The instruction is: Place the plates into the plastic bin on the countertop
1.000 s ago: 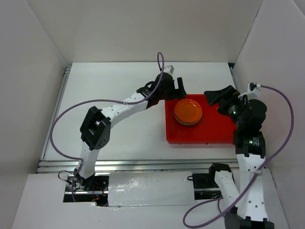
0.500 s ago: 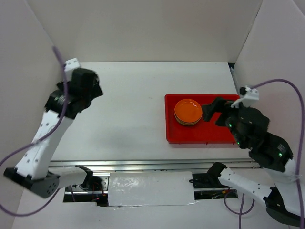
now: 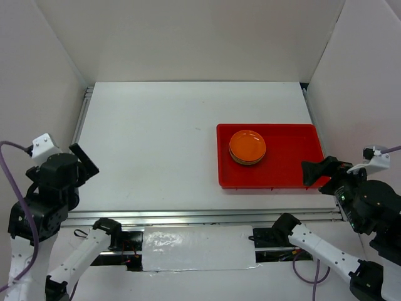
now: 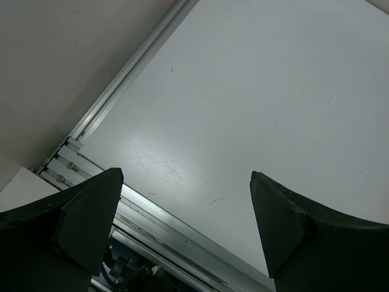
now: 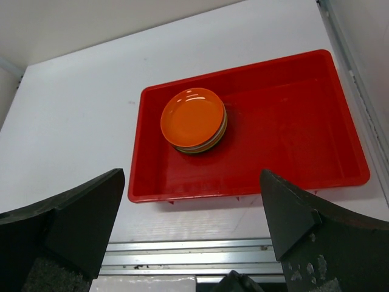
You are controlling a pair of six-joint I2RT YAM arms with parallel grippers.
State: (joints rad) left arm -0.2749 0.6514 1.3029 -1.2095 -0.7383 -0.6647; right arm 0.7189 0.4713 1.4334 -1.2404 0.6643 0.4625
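Eyes on the red plastic bin (image 3: pixel 291 170), which sits flat on the right side of the white countertop (image 3: pixel 156 138), and the plates (image 3: pixel 247 147) are inside it! They make one neat stack in the bin's left half, a little nearer its far wall than its near one. A glossy orange plate is on top, and paler rims just peep out underneath, though how many lie below cannot be counted from here. The rest of the bin's floor shows bare red. The right gripper (image 5: pixel 191 176) hangs off the bin's near right corner, claw released and both dark fingers spread wide with nothing between them, and its wrist camera takes in the whole bin. Far to the left of the bin, the left gripper (image 4: pixel 185 182) sits out past the countertop's near left corner. It too is wide open and empty, its fingers framing only plain white surface and the metal rail (image 4: pixel 152 210) at the edge. No plate shows on the countertop outside the bin, and neither claw touches the bin or the stack.
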